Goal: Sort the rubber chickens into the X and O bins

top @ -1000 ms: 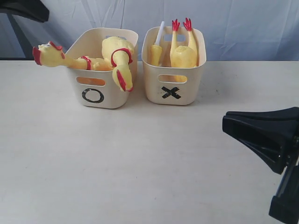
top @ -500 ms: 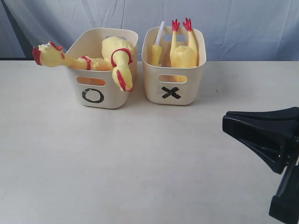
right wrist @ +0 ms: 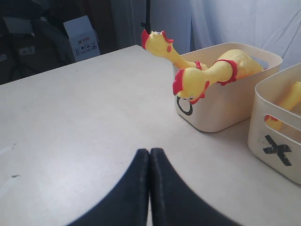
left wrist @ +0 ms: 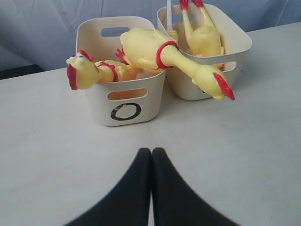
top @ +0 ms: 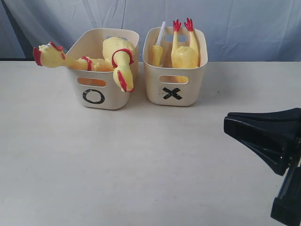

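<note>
your left jaws are pressed flat together and hold nothing. your right jaws are the same, closed and empty. both hang above the desk (top: pixel 141 160), well apart from the bins. further out, at the far side of the desk, the o bin (top: pixel 109 96) stands on the left and the x bin (top: pixel 188 92) just beside it on the right. each is cream, with a slot handle above its black mark. two rubber chickens lie in the o bin. one (top: pixel 51 55) pushes its neck and head out over the left rim, showing a red comb and red beak. the other (top: pixel 117 52) bends over the front corner with its head hanging down outside the wall and a red band around its neck. in the x bin one chicken (top: pixel 185 54) stands head down, its red feet pointing up above the rim. beside it is a smaller yellow piece (top: pixel 156 55) with a white stick (top: pixel 162 29); i cannot tell what it is.
</note>
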You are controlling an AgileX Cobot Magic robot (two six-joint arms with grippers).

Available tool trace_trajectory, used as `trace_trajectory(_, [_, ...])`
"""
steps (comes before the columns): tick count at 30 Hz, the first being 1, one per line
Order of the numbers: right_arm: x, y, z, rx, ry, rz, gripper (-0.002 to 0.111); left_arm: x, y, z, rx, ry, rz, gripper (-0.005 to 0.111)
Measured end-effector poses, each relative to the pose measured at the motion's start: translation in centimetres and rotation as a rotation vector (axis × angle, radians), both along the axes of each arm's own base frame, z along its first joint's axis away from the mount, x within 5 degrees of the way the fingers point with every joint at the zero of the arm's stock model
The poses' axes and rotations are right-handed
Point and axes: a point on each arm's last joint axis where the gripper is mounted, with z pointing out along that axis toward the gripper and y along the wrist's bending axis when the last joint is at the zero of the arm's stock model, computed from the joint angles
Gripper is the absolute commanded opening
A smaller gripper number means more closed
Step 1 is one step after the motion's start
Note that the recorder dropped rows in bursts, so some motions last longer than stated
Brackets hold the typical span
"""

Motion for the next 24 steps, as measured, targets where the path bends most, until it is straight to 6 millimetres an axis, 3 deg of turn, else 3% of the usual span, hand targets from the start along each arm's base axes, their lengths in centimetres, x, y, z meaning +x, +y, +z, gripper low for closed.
trace_trajectory(6, [0.0,0.0,0.0,0.002,0.001,0.0,-0.001,-0.8,0.4,-2.3,-0.006,-0.164,0.034,0.0])
trace_trajectory(15, [0.0,0.0,0.0,0.004,0.001,0.0,-0.001,-0.6,0.7,-2.4,0.017,-0.205,0.053,0.0])
trace_trajectory(24, [-2.7,-3.5,2.7,0.119,-0.219,-0.17,-0.001,-1.0,0.7,-2.3,0.028,-0.225,0.043,0.0])
